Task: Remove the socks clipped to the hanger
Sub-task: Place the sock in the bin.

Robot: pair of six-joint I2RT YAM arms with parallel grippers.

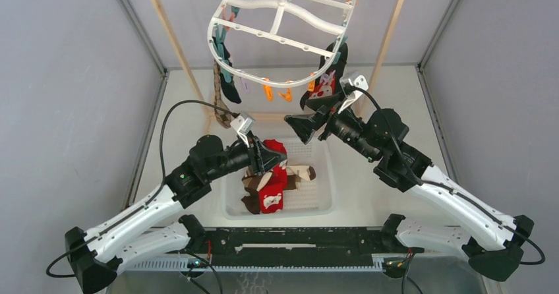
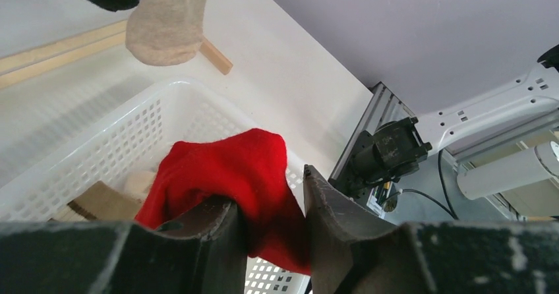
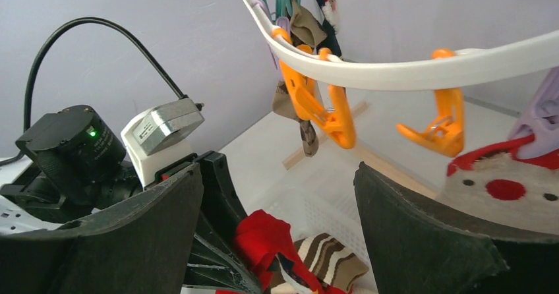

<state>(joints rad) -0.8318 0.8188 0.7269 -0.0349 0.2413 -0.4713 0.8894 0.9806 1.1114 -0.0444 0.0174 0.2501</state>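
The left gripper (image 2: 270, 192) is narrow, closed on a red sock (image 2: 224, 169) whose fabric fills the gap and touches both fingers. It hangs over the white basket (image 2: 151, 109), which lies directly below the gripper and already holds several socks. The right gripper (image 3: 275, 175) stands wide with nothing between its fingers, raised under the near rim of the hanger (image 3: 395, 73). Just beyond its right finger, a sock with a red-nosed face (image 3: 507, 188) hangs from a lilac clip (image 3: 544, 109). Two orange clips (image 3: 316, 103) above and ahead of the gap hold nothing. Farther off, beyond and to the left of the left gripper, a dark sock (image 1: 229, 89) and a brown striped sock (image 1: 217, 99) hang from the hanger's far-left side. These socks look light, limp and stretchy, so they will fold and bunch in a grip rather than resist it, and they are unlikely to slip or be damaged. The best hold is probably on the cuff just under the clip, taking both layers, then pulling straight down. A hold lower on the foot would likely only stretch the fabric. The hanger hangs from its hook and may swing or tip toward the pull.
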